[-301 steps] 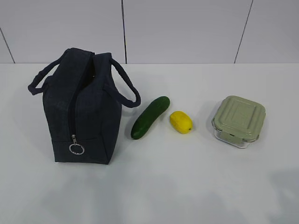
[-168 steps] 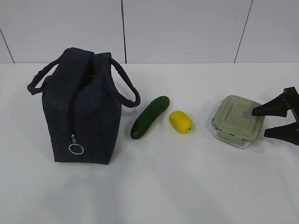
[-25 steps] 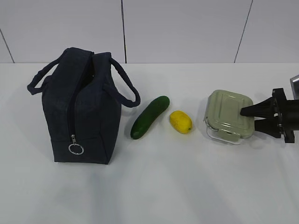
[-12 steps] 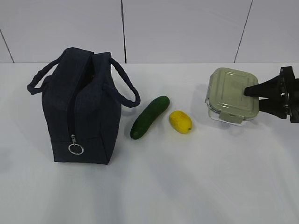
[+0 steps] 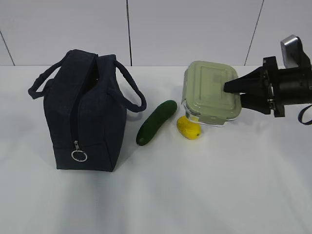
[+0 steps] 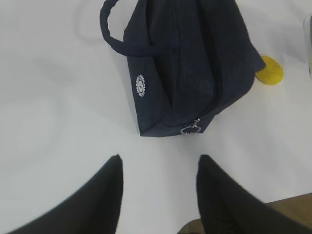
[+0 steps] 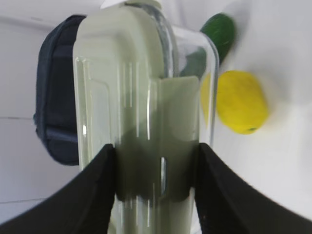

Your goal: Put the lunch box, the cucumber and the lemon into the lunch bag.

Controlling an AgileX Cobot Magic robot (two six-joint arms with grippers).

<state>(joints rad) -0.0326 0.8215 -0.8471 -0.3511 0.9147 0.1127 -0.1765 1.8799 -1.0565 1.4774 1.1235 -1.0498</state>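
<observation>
In the exterior view the bag (image 5: 85, 112) stands upright at the left of the white table (image 5: 195, 195), a dark navy fabric tote with two loop handles arching off its top and a zipper running down its near end to a metal ring pull (image 5: 79, 155). Just right of it lies the cucumber (image 5: 156, 122), long, smooth and dark green, slanting toward the upper right, with the small yellow lemon (image 5: 188, 127) near its right side. The box (image 5: 212, 92) is held clear of the table at upper right, tilted so its ribbed sage-green lid faces the camera, its lower edge overlapping the top of the lemon in the picture; the right gripper (image 5: 233, 90) pinches its right edge, black fingers coming in from the frame's right side. Broad bare table fills the lower half and the right foreground. In the left wrist view the bag sits in the upper middle, seen from above, a round white logo (image 6: 140, 85) on its side and a handle looping to the upper left; the lemon peeks out at the right edge. The left gripper (image 6: 160, 192) hangs over bare table at the bottom, its two dark fingers spread apart around nothing. In the right wrist view the box fills the centre edge-on, clear wall and green lid clamped between two black fingers (image 7: 92, 195), with bag left, lemon and cucumber upper right.
</observation>
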